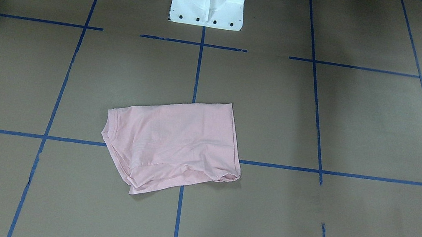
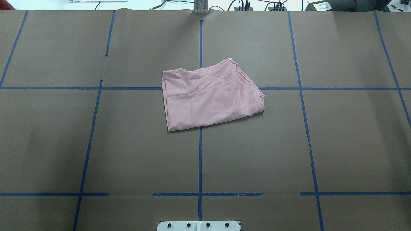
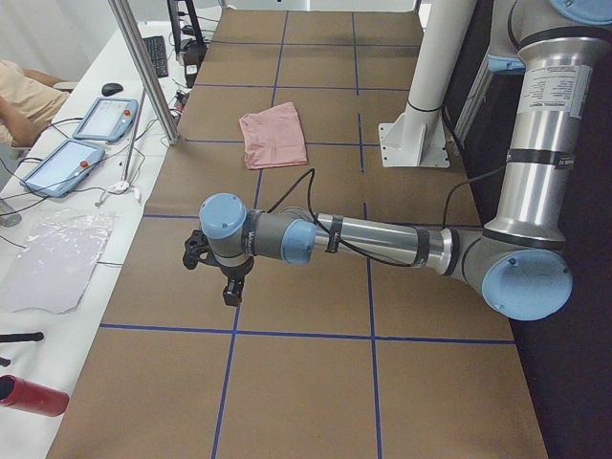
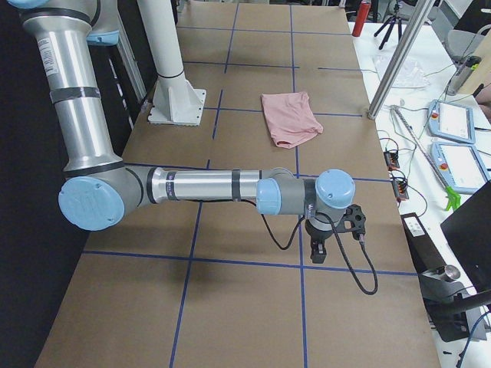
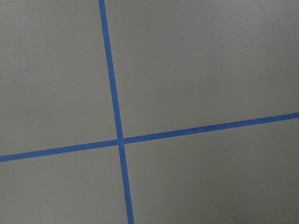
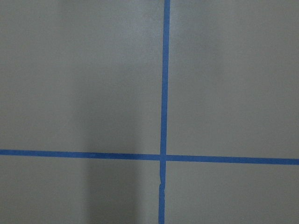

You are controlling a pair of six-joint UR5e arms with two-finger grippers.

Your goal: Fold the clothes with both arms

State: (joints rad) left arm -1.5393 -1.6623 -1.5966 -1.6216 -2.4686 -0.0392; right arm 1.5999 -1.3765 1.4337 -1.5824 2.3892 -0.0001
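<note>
Left arm [image 3: 382, 239] and right arm [image 4: 199, 184]: silver tubes, light-blue caps [image 3: 223, 212], white printed labels [image 3: 564, 91].

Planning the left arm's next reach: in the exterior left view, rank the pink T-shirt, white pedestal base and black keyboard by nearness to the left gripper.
1. Pink T-shirt, mid-table, ahead of the left gripper.
2. White pedestal base, on the robot's side.
3. Black keyboard, farthest, on the operators' side.
</note>
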